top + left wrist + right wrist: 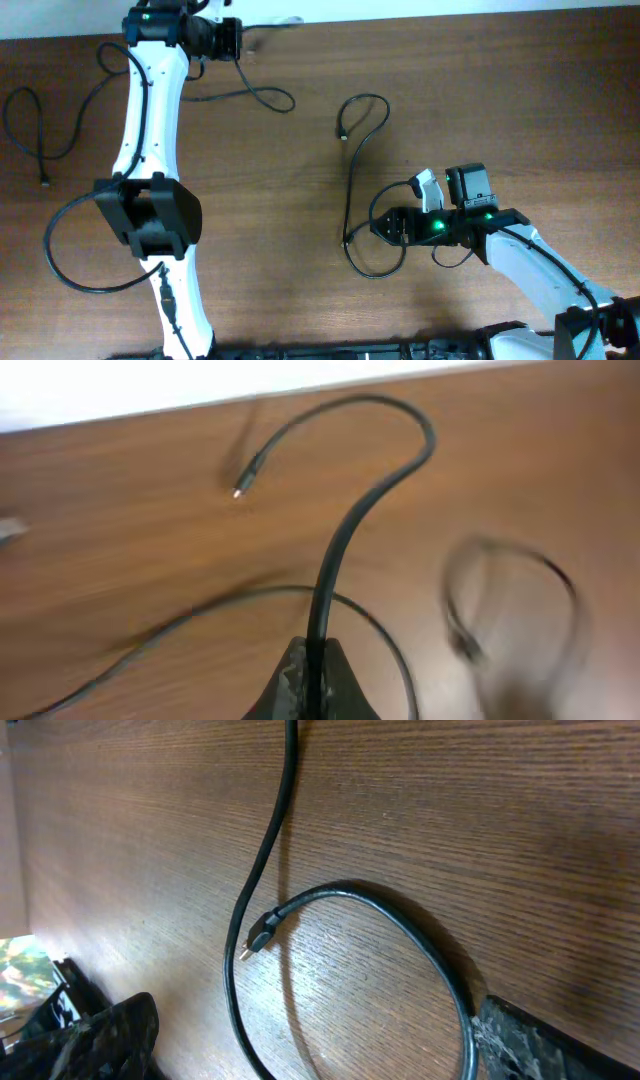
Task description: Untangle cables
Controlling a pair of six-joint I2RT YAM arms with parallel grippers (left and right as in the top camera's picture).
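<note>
The left gripper (312, 678) sits at the far edge of the wooden table (500, 90), its jaws pinched closed on a black cable (345, 530) that rises from them and bends over to a small plug (240, 490); a second cable (348, 200) snakes down the table's middle and loops by the right gripper (385, 226); that gripper is wide open and holds nothing; a third cable (43, 170) lies well apart near the left edge.

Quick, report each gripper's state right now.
Left gripper: jaws shut on a black cable.
Right gripper: jaws open, holding nothing; a looped cable lies between them.
</note>
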